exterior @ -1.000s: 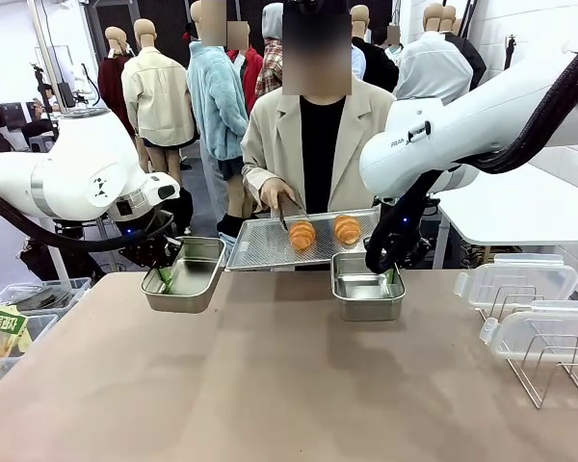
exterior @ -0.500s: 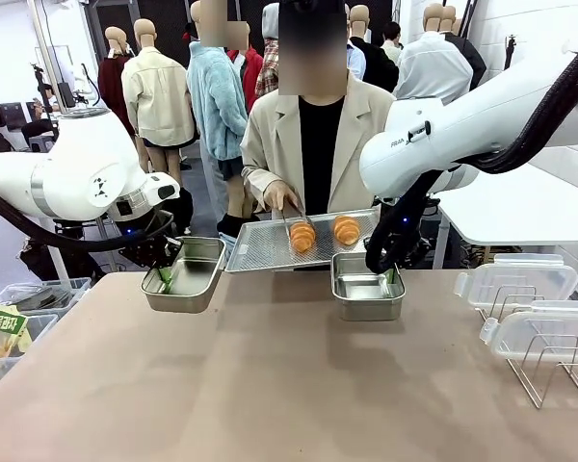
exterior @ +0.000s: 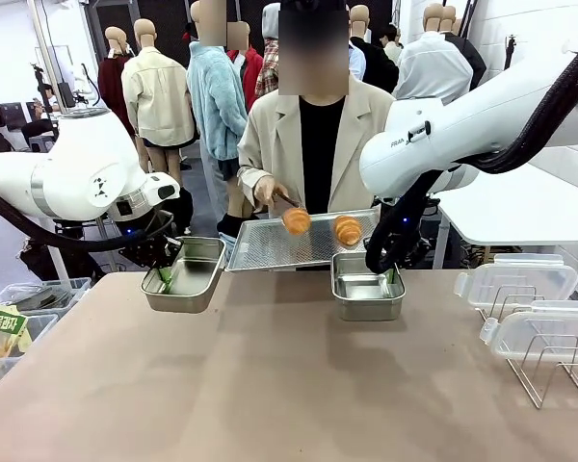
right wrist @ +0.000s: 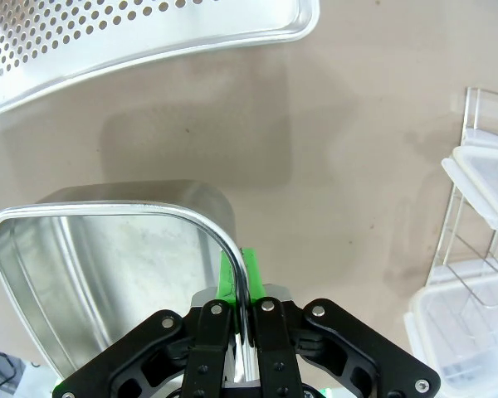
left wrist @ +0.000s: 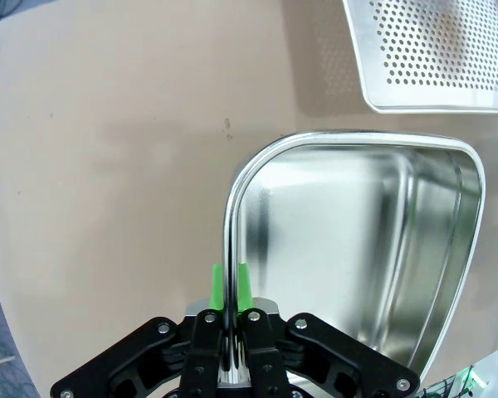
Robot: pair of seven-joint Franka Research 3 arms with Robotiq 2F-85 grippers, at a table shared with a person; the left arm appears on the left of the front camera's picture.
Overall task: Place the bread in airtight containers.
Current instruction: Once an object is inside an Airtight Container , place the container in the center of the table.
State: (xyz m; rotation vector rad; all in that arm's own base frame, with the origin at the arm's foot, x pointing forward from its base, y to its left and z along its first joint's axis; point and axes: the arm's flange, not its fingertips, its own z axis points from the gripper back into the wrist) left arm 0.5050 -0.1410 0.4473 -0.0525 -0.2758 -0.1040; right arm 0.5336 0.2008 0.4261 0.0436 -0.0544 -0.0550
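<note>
Left gripper [left wrist: 230,278] pinched tight on the thin rolled rim of the left tin [exterior: 195,274]: shiny steel, rounded corners, tipped a little, empty. Past it the person's hand [exterior: 266,191] with tongs [exterior: 283,201] holds one ridged golden-orange roll [exterior: 296,220] just above the flat perforated steel tray [exterior: 260,246], and the other roll [exterior: 347,229] lies on the tray. Right gripper [right wrist: 239,274] clamped on the rim of the right tin [exterior: 364,289], also empty, near the clear plastic lids [exterior: 516,279] on a wire rack [exterior: 549,371].
</note>
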